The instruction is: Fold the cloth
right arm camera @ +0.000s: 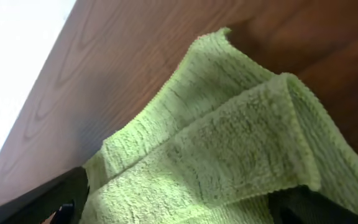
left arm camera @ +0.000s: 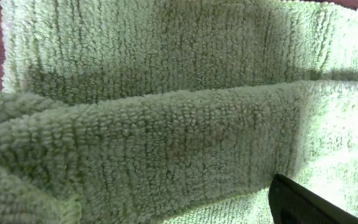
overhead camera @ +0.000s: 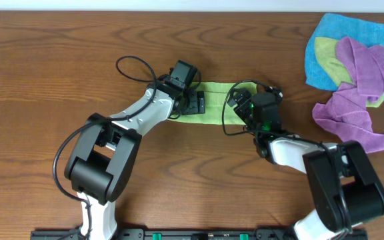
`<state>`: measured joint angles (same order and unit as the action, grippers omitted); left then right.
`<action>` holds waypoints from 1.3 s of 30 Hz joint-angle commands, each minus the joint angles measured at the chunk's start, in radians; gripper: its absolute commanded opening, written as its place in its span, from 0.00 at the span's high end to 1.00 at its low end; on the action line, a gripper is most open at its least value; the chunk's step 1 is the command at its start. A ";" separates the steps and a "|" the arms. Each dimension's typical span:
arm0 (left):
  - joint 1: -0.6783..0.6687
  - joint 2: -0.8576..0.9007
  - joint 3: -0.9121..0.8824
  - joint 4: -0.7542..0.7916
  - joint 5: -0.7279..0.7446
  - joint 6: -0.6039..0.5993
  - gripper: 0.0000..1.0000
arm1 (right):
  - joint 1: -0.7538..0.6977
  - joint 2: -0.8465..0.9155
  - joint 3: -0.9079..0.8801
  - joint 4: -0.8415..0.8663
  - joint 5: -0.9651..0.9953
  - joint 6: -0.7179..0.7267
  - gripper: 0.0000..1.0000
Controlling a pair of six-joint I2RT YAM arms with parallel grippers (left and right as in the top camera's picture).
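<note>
Closely seen, the left gripper (overhead camera: 193, 101) has its jaws apart. Only one black fingertip (left arm camera: 303, 205) shows in its wrist view, low over the terry surface, and nothing is pinched. The right gripper (overhead camera: 244, 99) also stands with jaws apart. Its wrist view shows a dark finger at each lower corner, and a folded edge of the lime-green cloth (overhead camera: 215, 103) rises between them. I cannot tell if the pads touch it.

The cloth lies as a narrow folded strip on the wooden table (overhead camera: 45, 67), near the middle. The left gripper is over its left end and the right gripper over its right end. Far to the right, well apart, a blue cloth (overhead camera: 325, 40), a yellow-green cloth (overhead camera: 329, 57) and a purple cloth (overhead camera: 359, 107) lie in a loose pile.
</note>
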<state>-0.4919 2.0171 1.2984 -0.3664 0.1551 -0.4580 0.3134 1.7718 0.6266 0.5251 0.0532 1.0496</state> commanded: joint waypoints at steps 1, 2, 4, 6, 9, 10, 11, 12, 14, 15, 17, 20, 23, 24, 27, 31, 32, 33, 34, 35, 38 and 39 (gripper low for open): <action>0.000 0.053 -0.010 -0.015 0.045 0.010 0.10 | 0.007 0.011 0.002 0.058 0.014 -0.086 0.07; 0.000 0.053 -0.010 -0.015 0.045 0.010 0.10 | 0.006 0.011 0.004 0.089 0.014 -0.098 0.07; 0.000 0.053 -0.010 -0.021 0.045 0.010 0.10 | 0.006 0.011 0.022 0.115 0.029 -0.128 0.01; 0.000 0.053 -0.010 -0.027 0.045 0.010 0.10 | 0.006 0.011 0.038 0.116 0.064 -0.155 0.01; 0.000 0.053 -0.010 -0.029 0.045 0.014 0.10 | 0.006 0.011 0.057 0.116 0.142 -0.179 0.01; 0.000 0.053 -0.010 -0.029 0.045 0.014 0.10 | 0.006 0.011 0.064 0.117 0.187 -0.193 0.01; 0.000 0.053 -0.010 -0.029 0.045 0.014 0.10 | 0.006 0.011 0.069 0.123 0.220 -0.206 0.01; 0.000 0.053 -0.010 -0.029 0.045 0.014 0.09 | 0.005 0.014 0.077 0.135 0.261 -0.230 0.01; 0.000 0.053 -0.010 -0.029 0.045 0.014 0.09 | -0.004 0.016 0.089 0.164 0.284 -0.272 0.01; 0.000 0.053 -0.010 -0.030 0.045 0.014 0.09 | -0.011 0.016 0.095 0.182 0.283 -0.291 0.01; 0.000 0.053 -0.010 -0.029 0.045 0.014 0.06 | -0.023 0.020 0.106 0.212 0.283 -0.325 0.01; 0.000 0.053 -0.010 -0.029 0.045 0.014 0.11 | -0.047 0.021 0.119 0.292 0.246 -0.386 0.01; 0.000 0.053 -0.010 -0.029 0.045 0.013 0.10 | -0.058 0.007 0.124 0.312 0.074 -0.415 0.01; 0.000 0.053 -0.010 -0.030 0.045 0.013 0.08 | -0.059 -0.002 0.124 0.282 0.027 -0.414 0.01; 0.000 0.053 -0.009 -0.038 0.046 0.013 0.12 | -0.058 -0.060 0.124 0.028 -0.089 -0.274 0.01; 0.000 0.053 -0.009 -0.055 0.046 0.013 0.08 | -0.058 -0.149 0.145 -0.415 -0.227 -0.282 0.01; 0.000 0.053 -0.009 -0.055 0.045 0.013 0.07 | -0.058 -0.172 0.163 -0.531 -0.253 -0.369 0.01; 0.000 0.053 -0.009 -0.055 0.045 0.013 0.07 | -0.058 -0.183 0.181 -0.603 -0.269 -0.465 0.01; 0.000 0.053 -0.009 -0.055 0.045 0.013 0.07 | -0.058 -0.190 0.198 -0.655 -0.275 -0.546 0.01; 0.000 0.053 -0.009 -0.055 0.045 0.013 0.07 | -0.058 -0.196 0.224 -0.719 -0.273 -0.639 0.01; 0.000 0.053 -0.009 -0.056 0.045 0.014 0.06 | -0.058 -0.196 0.309 -0.858 -0.261 -0.937 0.01; 0.000 0.053 -0.009 -0.055 0.045 0.014 0.06 | -0.058 -0.196 0.330 -0.886 -0.240 -1.023 0.01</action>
<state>-0.4915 2.0209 1.3113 -0.3943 0.1810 -0.4435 0.2581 1.5948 0.8871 -0.3267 -0.1837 0.3668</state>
